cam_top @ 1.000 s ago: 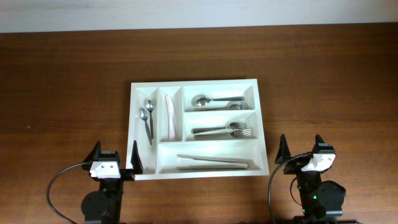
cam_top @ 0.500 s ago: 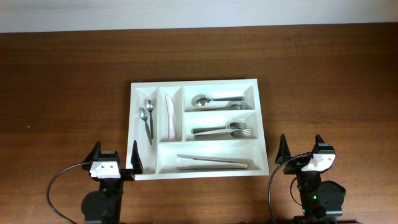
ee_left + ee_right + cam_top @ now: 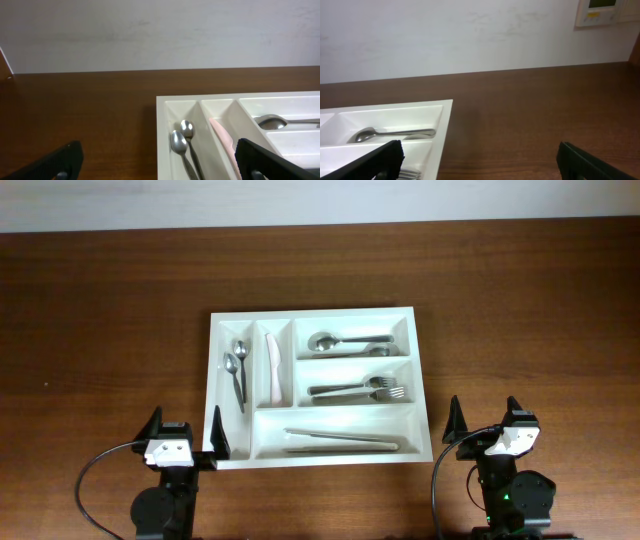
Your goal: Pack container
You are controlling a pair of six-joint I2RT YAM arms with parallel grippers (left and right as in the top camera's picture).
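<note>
left tool (image 3: 186, 428) and right tool (image 3: 485, 416) sit released, empty, near the container (image 3: 340, 312); all compartments hold cutlery (image 3: 355, 388), so packing looks done, no grasp needed next.

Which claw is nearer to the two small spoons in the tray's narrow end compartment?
Left. The left claw sits just in front of the small spoons, at the near corner of the tray; the right claw is beyond the opposite corner.

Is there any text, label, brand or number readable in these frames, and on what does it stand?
Nothing can be read.
On the wall panel: a small yellowish label and a display, both too blurred to read.
On the container: no lettering visible.
</note>
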